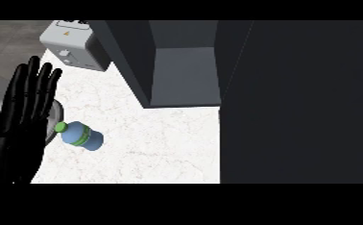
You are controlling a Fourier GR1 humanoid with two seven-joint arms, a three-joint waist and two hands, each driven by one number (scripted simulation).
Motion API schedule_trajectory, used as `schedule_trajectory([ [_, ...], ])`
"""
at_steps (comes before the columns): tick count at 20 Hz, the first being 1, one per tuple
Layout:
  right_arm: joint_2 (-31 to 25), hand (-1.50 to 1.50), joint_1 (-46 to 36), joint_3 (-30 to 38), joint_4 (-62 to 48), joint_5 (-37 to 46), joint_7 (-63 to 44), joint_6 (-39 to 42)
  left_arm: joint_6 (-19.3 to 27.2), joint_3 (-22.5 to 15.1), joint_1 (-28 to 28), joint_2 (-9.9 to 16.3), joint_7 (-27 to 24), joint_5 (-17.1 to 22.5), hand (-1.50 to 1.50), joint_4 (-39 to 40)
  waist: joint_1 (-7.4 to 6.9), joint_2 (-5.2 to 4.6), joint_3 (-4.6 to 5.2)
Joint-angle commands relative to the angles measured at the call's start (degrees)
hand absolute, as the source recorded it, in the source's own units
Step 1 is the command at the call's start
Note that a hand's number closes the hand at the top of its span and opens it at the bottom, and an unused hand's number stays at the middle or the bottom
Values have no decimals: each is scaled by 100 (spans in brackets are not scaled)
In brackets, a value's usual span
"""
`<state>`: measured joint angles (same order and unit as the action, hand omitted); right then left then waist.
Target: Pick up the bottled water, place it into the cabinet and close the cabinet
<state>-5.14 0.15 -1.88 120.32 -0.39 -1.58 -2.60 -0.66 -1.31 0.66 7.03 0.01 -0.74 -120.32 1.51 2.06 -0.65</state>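
Now the left hand (27, 118) rests wide open at the counter's edge, fingers straight up, holding nothing. Just beside it the bottled water (80, 135) stands on the marble counter (156, 147), well short of the open cabinet (184, 70).

White marble counter (163, 147) with bottled water (81, 136), grey appliance (71, 43) and dark cabinet (184, 70).
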Motion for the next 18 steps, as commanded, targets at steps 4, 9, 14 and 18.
schedule_trajectory([
  [4, -120, -150, 676, 26, 636, 49, 40, 112, 1311, 748, 367, -354, 204, -954, -150, -453, -134, -158, 57],
  [9, -82, -150, 786, -1013, 1090, -101, -606, 552, 2411, 792, 665, -690, 1144, -432, -150, -775, -193, -156, 68],
  [14, 56, -150, 1256, -1369, 1545, 108, -758, 430, 3099, -238, 1560, -699, 1178, -816, -150, -1490, -160, -186, 65],
  [18, 176, -150, 1068, -2028, 1901, 678, -1304, 256, 3526, -908, 1453, -702, 1777, -1754, -150, -1880, -151, -194, 63],
])
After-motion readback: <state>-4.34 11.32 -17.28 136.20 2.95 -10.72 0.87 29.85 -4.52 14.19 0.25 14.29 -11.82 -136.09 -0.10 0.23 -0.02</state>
